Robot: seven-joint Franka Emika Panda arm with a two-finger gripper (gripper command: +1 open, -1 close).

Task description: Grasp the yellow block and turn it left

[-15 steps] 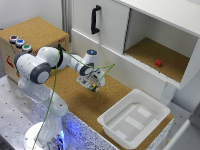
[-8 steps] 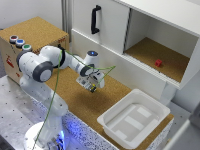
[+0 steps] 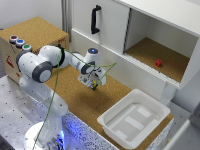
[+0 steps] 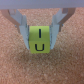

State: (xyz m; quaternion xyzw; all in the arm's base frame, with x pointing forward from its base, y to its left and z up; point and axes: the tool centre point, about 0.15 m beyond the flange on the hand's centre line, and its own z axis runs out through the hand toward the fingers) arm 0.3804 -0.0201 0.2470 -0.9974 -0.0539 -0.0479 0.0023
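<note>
The yellow block (image 4: 40, 39) is a small bright yellow cube with dark markings on its faces. In the wrist view it sits between my two fingers (image 4: 22, 26), which press on its sides. In the exterior view my gripper (image 3: 93, 84) hangs just above the cork tabletop (image 3: 75, 95), in front of the white cabinet, and the yellow block (image 3: 93, 85) shows as a small yellow spot at the fingertips. I cannot tell if the block touches the cork or is lifted slightly.
A white tray (image 3: 135, 120) stands at the exterior view's right front. A small red block (image 3: 158, 63) lies in the open cabinet compartment (image 3: 155, 55). A closed cabinet door with a black handle (image 3: 94, 20) is behind the gripper. A cork box with coloured buttons (image 3: 20, 43) stands at the left.
</note>
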